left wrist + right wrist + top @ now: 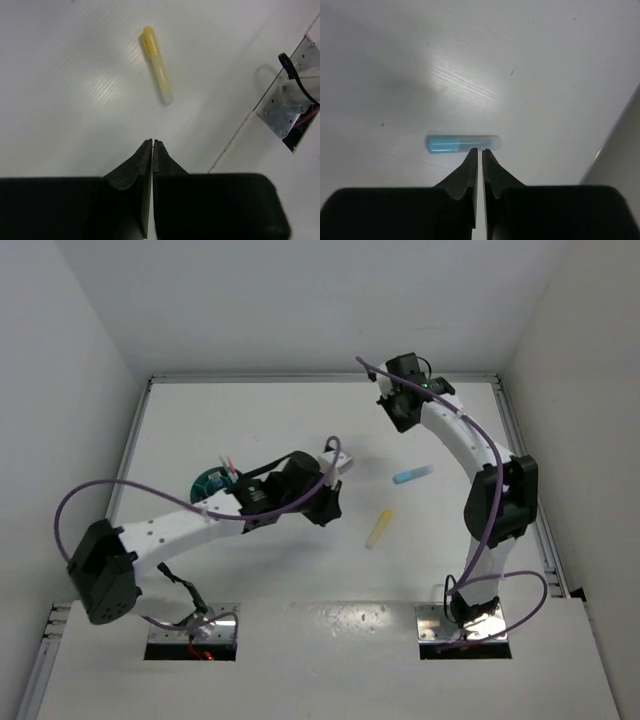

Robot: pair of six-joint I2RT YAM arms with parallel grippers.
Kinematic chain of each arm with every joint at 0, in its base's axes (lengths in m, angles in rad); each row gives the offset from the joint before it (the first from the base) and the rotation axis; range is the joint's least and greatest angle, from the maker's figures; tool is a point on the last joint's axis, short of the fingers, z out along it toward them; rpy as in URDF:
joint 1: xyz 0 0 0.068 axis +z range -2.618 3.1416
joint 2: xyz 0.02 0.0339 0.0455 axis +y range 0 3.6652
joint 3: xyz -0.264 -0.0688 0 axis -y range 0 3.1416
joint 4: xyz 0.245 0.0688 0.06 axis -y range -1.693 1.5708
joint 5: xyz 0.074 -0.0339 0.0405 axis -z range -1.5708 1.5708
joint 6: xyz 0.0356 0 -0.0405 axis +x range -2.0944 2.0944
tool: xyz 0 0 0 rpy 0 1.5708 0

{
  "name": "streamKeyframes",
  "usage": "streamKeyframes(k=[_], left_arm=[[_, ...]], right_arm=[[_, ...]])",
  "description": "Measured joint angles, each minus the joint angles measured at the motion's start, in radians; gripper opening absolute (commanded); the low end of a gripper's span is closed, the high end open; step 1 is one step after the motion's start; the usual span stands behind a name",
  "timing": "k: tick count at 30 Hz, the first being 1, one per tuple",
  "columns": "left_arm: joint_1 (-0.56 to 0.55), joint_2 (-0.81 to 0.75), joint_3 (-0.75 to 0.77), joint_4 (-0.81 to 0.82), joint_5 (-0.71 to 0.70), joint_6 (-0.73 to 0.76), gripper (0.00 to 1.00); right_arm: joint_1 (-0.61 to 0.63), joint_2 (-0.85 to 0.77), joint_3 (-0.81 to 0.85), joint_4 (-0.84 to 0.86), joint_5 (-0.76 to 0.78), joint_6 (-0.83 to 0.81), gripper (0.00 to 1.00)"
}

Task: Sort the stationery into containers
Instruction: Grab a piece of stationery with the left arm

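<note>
A yellow marker [379,528] lies on the white table right of centre; in the left wrist view it [157,65] lies ahead of the fingertips. A blue-capped clear tube [413,476] lies further back; in the right wrist view it [462,143] lies crosswise just beyond the fingertips. A dark-teal cup [210,483] stands at the left with thin pens sticking out, partly hidden by the left arm. My left gripper [328,508] [152,142] is shut and empty, above the table left of the yellow marker. My right gripper [400,415] [480,150] is shut and empty, high at the back.
White walls enclose the table on three sides, with a rail along the right edge [525,470]. The right arm's metal base plate [287,107] with cables shows at the right of the left wrist view. A purple cable [90,495] loops over the left arm.
</note>
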Motion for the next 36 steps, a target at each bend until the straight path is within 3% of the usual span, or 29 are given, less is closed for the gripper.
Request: streamKeyframes(k=[1,2,3,4,6,7,8,22,29,36], left_arm=[[-0.028,0.045,0.035,0.007,-0.021,0.002,0.11],[-0.051,0.093,0.069,0.014,-0.04,0.0,0.2],[-0.077,0.154,0.111,0.014,-0.068,-0.004,0.49],[-0.086,0.181,0.127,0.016,-0.079,0.0,0.56],[-0.105,0.272,0.182,0.007,-0.116,-0.005,0.72],[-0.115,0.312,0.205,-0.001,-0.137,-0.005,0.72],[-0.12,0.347,0.222,-0.004,-0.155,-0.011,0.74],[-0.216,0.652,0.435,-0.07,-0.301,-0.011,0.71],[-0.211,0.752,0.549,-0.071,-0.3,-0.006,0.56],[-0.195,0.827,0.59,-0.083,-0.284,-0.005,0.48]], right_arm=[[-0.013,-0.026,-0.047,0.007,-0.018,0.03,0.03],[-0.024,-0.058,-0.103,0.029,-0.038,0.058,0.24],[-0.033,-0.085,-0.145,0.035,-0.055,0.084,0.54],[-0.043,-0.109,-0.178,0.037,-0.071,0.1,0.59],[-0.064,-0.135,-0.21,0.048,-0.098,0.112,0.59],[-0.076,-0.145,-0.223,0.064,-0.114,0.119,0.47],[-0.089,-0.154,-0.237,0.075,-0.127,0.121,0.46],[-0.293,-0.251,-0.451,0.216,-0.309,0.161,0.5],[-0.307,-0.285,-0.464,0.245,-0.359,0.169,0.5],[-0.333,-0.335,-0.474,0.257,-0.385,0.173,0.5]])
